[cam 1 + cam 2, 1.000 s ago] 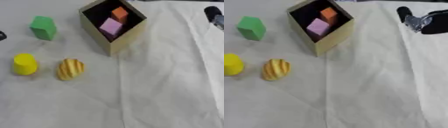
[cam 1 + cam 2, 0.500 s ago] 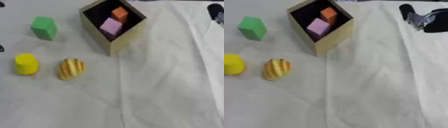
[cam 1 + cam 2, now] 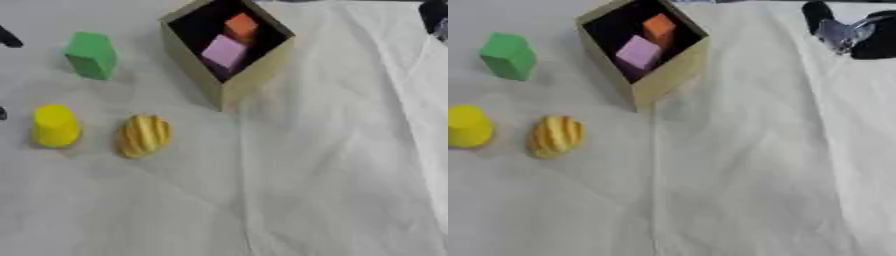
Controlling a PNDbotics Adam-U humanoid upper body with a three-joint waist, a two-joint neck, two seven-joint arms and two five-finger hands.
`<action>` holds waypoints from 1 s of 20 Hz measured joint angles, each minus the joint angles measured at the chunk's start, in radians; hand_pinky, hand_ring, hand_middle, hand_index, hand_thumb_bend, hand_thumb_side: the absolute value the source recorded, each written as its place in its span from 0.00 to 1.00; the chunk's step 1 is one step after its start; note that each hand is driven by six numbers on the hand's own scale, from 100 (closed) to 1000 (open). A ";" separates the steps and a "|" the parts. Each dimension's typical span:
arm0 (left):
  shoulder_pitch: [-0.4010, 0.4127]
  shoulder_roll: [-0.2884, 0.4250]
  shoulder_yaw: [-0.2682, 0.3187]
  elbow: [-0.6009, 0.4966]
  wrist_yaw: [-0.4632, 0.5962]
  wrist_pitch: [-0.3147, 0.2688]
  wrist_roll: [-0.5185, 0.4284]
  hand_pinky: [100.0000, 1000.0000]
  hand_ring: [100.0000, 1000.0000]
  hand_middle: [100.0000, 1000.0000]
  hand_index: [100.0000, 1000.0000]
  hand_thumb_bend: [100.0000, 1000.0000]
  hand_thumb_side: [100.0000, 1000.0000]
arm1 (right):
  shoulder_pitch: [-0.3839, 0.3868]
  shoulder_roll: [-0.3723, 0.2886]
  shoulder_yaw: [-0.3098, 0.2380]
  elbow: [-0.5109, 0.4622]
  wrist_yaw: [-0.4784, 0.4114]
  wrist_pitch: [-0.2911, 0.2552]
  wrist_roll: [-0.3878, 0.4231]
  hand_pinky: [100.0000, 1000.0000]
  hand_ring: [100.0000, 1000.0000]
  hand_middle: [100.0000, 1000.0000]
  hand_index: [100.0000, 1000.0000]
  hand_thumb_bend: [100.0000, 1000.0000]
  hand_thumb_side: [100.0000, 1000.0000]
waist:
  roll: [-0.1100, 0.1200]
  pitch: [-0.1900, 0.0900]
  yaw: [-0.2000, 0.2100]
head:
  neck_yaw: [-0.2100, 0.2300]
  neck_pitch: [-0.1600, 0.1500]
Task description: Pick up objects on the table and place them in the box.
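Tan cardboard box [image 3: 229, 89] is sitting far-centre, already holding an orange cube [image 3: 241, 26] and pink cube [image 3: 225, 50]; right hand [image 3: 846, 34] is hovering far right, grip unclear.

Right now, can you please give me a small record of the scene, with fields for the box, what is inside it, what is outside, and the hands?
box: tan box, open top, standing on the white cloth
inside box: orange block; pink block
outside, left of box: green block; yellow cup; striped yellow object
right hand: at upper right, holding nothing; fingers unclear
left hand: only dark bits at the left edge
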 measured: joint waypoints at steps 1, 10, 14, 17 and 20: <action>-0.008 -0.007 -0.010 0.018 -0.004 -0.005 -0.005 0.87 0.82 0.77 0.87 0.56 0.31 | 0.000 0.000 0.000 0.001 0.001 0.000 0.000 0.90 0.85 0.73 0.89 0.00 0.53 | 0.000 0.000 0.000 | 0.000 0.000; -0.050 -0.072 -0.068 0.135 -0.013 -0.036 -0.034 0.86 0.81 0.75 0.85 0.56 0.30 | -0.009 0.003 0.005 0.009 0.001 -0.002 -0.005 0.90 0.84 0.72 0.89 0.00 0.53 | 0.000 0.004 -0.007 | 0.011 0.000; -0.059 -0.093 -0.079 0.162 -0.013 -0.047 -0.040 0.86 0.81 0.75 0.87 0.57 0.29 | -0.010 0.007 0.005 0.014 0.001 0.001 -0.009 0.90 0.84 0.71 0.88 0.00 0.53 | 0.000 0.010 -0.013 | 0.016 -0.001; -0.069 -0.107 -0.086 0.175 -0.017 -0.054 -0.047 0.86 0.81 0.76 0.87 0.58 0.28 | -0.014 0.012 0.003 0.016 0.001 0.004 -0.018 0.90 0.84 0.71 0.88 0.00 0.53 | 0.001 0.010 -0.016 | 0.016 -0.001; -0.085 -0.122 -0.097 0.187 -0.035 -0.060 -0.061 0.86 0.81 0.76 0.88 0.59 0.27 | -0.018 0.013 -0.007 0.024 0.000 0.010 -0.031 0.90 0.83 0.70 0.88 0.00 0.52 | 0.005 0.011 -0.019 | 0.016 -0.001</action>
